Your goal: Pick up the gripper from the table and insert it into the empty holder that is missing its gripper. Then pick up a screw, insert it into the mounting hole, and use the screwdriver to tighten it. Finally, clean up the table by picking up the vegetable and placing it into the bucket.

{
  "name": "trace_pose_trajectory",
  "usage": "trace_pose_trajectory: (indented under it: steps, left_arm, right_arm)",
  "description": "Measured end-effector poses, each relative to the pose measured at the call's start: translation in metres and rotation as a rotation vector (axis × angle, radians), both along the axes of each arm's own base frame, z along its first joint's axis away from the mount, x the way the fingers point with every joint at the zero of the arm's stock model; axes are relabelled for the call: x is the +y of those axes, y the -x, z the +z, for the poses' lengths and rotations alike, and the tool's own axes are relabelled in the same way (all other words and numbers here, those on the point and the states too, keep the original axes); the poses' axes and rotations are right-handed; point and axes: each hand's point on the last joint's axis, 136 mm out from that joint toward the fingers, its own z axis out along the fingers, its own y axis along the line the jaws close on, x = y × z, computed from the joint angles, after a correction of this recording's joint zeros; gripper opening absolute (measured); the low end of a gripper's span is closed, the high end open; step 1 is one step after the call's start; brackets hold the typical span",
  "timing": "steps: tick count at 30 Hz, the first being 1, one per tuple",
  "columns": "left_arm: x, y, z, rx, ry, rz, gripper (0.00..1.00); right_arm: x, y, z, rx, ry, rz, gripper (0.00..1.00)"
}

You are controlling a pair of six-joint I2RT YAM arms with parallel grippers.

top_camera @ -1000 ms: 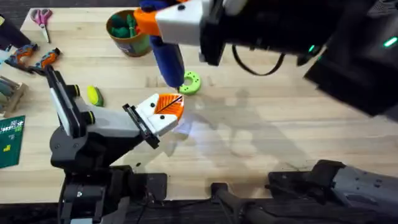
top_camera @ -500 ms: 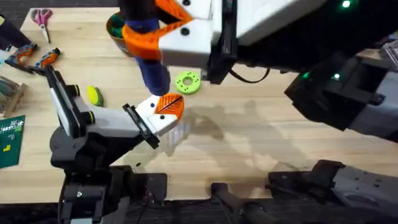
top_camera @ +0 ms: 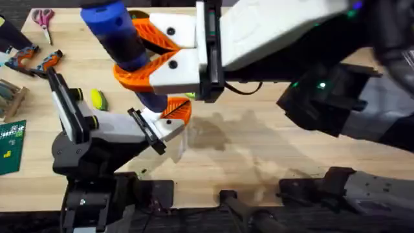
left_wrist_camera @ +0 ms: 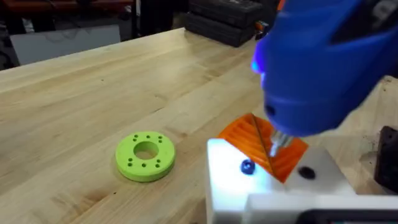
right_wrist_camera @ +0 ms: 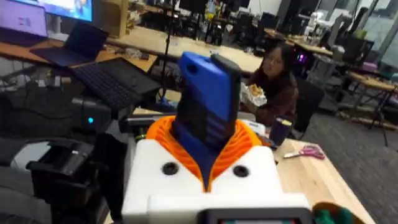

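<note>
Two arms meet near the middle of the table (top_camera: 272, 149) in the overhead view; the right gripper (top_camera: 152, 55) rises large under the camera, its orange pads pressed against the sides of the screwdriver (top_camera: 116, 32), a fat bright blue barrel that stands roughly upright with its lower end dropping toward the left gripper (top_camera: 169, 116); that left gripper lies low over the wood, a white blocky holder (top_camera: 162, 126) with the gripper (top_camera: 176, 109), an orange wedge tip, seated in it; whether its jaws are open or closed I cannot tell; the vegetable (top_camera: 98, 99), a small yellow-green oval, lies on the table beside the left arm, well apart from the screwdriver; pliers (top_camera: 32, 59) and scissors (top_camera: 43, 18) rest near the far left corner; the bucket is hidden behind the right gripper, so its contents cannot be judged.

In the left wrist view the blue screwdriver (left_wrist_camera: 323, 62) looms blurred, its thin metal tip (left_wrist_camera: 278, 142) touching the ribbed orange gripper (left_wrist_camera: 261, 146) set in the white holder (left_wrist_camera: 273, 186); a bright green disc (left_wrist_camera: 145, 156) with a ring of small holes lies flat just beside.

In the right wrist view the screwdriver (right_wrist_camera: 205, 112) stands clamped between orange pads (right_wrist_camera: 239, 144).
</note>
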Motion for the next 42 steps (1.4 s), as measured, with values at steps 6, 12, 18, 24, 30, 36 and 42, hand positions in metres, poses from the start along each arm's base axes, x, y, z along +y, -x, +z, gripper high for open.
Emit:
trace_pose_trajectory:
  steps: [6,12,18,24,30,36,42]
  left_arm:
    - [0.0,0.0,0.0,0.0,0.0,0.0,0.006]
    - [0.0,0.0,0.0,0.0,0.0,0.0,0.006]
    - [0.0,0.0,0.0,0.0,0.0,0.0,0.006]
    - [0.0,0.0,0.0,0.0,0.0,0.0,0.006]
    - [0.0,0.0,0.0,-0.001,0.0,0.0,0.006]
    - [0.0,0.0,0.0,-0.001,0.0,0.0,0.006]
    - [0.0,0.0,0.0,0.0,0.0,0.0,0.006]
  right_arm:
    - [0.005,-0.008,-0.008,0.012,0.006,-0.019,0.027]
    - [0.008,-0.013,-0.007,0.026,0.005,-0.032,0.027]
    - [0.007,-0.013,0.002,0.013,-0.019,-0.035,0.027]
    - [0.007,-0.014,0.002,0.023,-0.021,-0.037,0.027]
    - [0.008,-0.014,-0.002,0.052,-0.004,-0.035,0.027]
    - [0.008,-0.015,-0.003,0.067,0.002,-0.034,0.027]
    - [0.008,-0.015,-0.004,0.067,0.002,-0.034,0.027]
